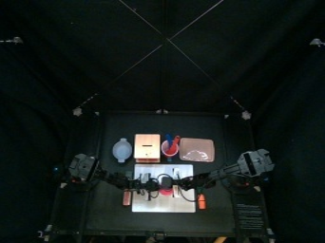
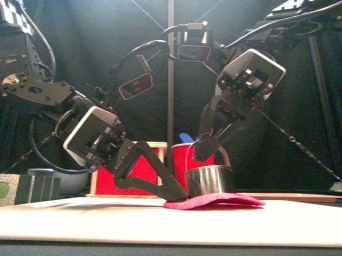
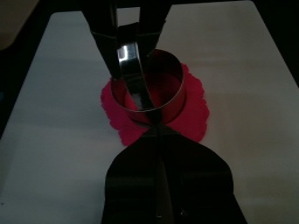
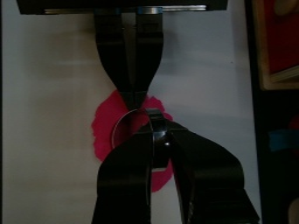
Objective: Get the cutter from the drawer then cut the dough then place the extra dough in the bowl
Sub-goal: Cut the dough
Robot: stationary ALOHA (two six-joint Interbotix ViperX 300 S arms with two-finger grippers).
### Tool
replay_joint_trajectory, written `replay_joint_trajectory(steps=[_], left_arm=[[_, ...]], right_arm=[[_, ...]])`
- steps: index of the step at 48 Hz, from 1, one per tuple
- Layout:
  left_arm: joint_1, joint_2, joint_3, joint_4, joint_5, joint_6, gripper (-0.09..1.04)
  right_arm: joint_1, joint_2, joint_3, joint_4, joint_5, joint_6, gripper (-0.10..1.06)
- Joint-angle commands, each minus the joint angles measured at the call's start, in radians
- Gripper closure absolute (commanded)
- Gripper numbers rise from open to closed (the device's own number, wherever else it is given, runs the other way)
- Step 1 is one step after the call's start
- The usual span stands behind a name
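Note:
A round metal cutter (image 2: 207,180) stands upright on a flat pink dough disc (image 2: 214,201) on the white cutting board (image 1: 143,201). My right gripper (image 2: 203,156) comes down from above and is shut on the cutter (image 4: 135,128) at its far wall. My left gripper (image 3: 158,133) reaches in low from the left, jaws shut. Its tips rest on the dough (image 3: 201,109) just outside the cutter's (image 3: 163,83) near wall. Whether it pinches dough is hidden. The blue-grey bowl (image 1: 122,149) stands at the back left.
Behind the board stand the wooden box with its red drawer front (image 1: 152,147), a red cup (image 1: 173,142) and the pink tray (image 1: 200,149). Both arms crowd the board's middle. Bare board (image 3: 70,52) shows on either side of the dough.

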Motion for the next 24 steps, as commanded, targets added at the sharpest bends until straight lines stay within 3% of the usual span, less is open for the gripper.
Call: replay_joint_trajectory(steps=[1,16,24], left_arm=[[0.002,-0.003,-0.002,-0.005,0.014,0.002,0.52],[0.003,-0.009,0.008,-0.017,0.051,0.002,0.52],[0.005,-0.044,0.04,-0.031,0.066,0.002,0.52]], right_arm=[[0.002,-0.077,-0.023,-0.005,0.049,0.002,0.5],[0.003,-0.193,0.018,-0.018,0.213,0.0,0.5],[0.006,-0.221,0.097,0.0,0.225,0.005,0.5]])
